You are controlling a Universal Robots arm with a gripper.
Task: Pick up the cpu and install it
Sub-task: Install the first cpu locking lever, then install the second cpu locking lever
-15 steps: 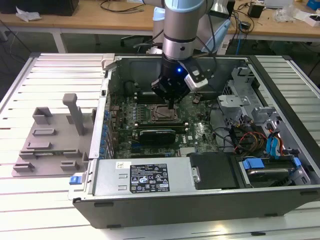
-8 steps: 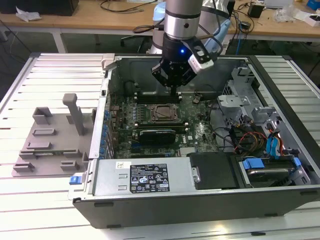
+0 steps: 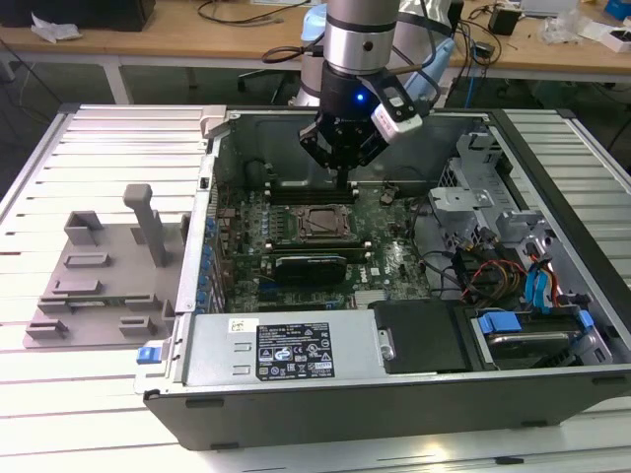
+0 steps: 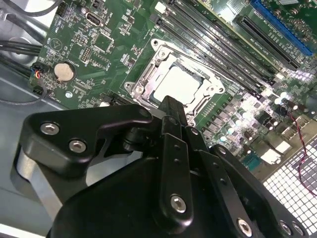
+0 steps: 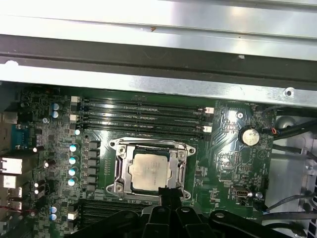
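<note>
The cpu [image 4: 181,85], a flat silvery square chip, lies inside the metal socket frame [image 5: 119,168] on the green motherboard [image 3: 394,261]. It also shows in the first wrist view as the cpu [image 5: 151,171] and, small, in the exterior view as the cpu [image 3: 317,223]. My gripper [image 3: 342,177] hangs inside the open computer case, just above the socket's edge. In both wrist views its black fingers meet in a single tip with nothing between them: gripper [image 4: 172,101], gripper [image 5: 168,192]. That tip overlaps one edge of the socket frame.
The case's metal walls [image 3: 212,187] surround the board. A power supply [image 3: 286,345] sits at the front, and a drive cage [image 3: 493,197] with cables [image 3: 483,271] is on the exterior view's right. A grey plastic tray [image 3: 99,286] lies outside on the exterior view's left.
</note>
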